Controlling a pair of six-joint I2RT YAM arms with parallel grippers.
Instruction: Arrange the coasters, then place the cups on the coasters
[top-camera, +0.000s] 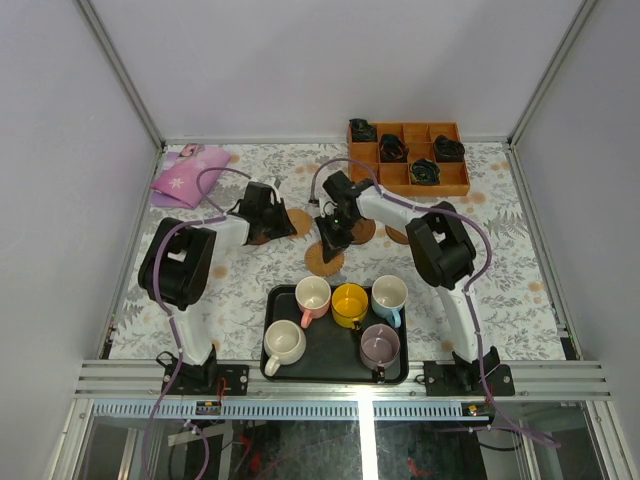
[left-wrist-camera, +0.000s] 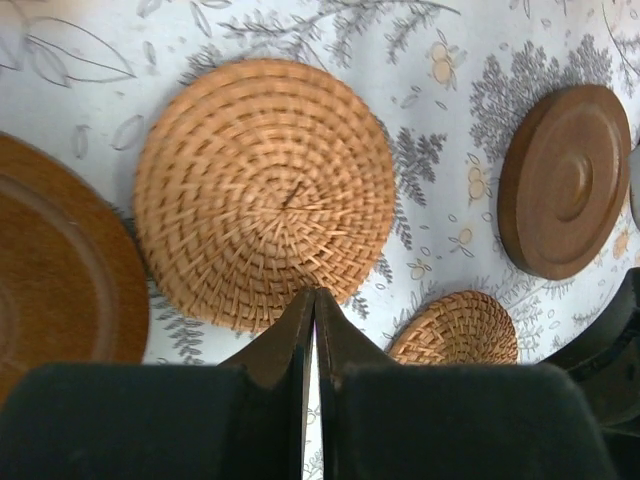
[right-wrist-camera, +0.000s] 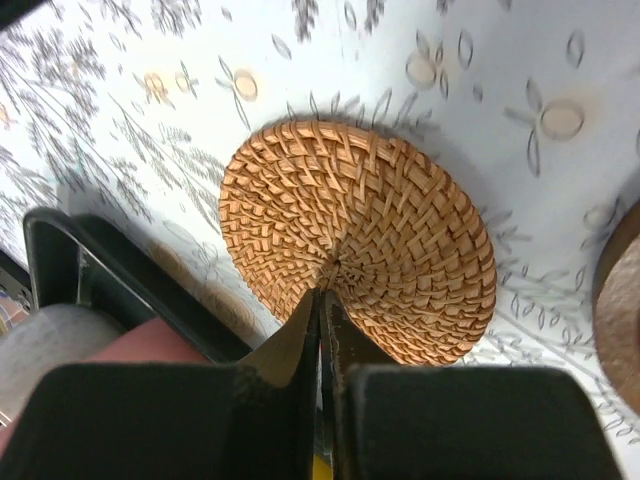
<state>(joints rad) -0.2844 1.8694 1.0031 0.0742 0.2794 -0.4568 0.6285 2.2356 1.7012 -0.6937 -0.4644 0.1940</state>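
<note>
Both grippers are shut and hold nothing. My left gripper hovers at the near edge of a woven coaster. A dark wooden coaster lies to its left, another wooden one to its right, and a smaller-looking woven one beside the fingers. My right gripper points its tips at the centre of a woven coaster, which lies just beyond the tray. The pink cup, yellow cup, light blue cup, cream cup and mauve cup stand in the black tray.
An orange wooden compartment box with black coiled items sits at the back right. A pink pouch lies at the back left. The tray's corner is close to the right gripper. A floral cloth covers the table.
</note>
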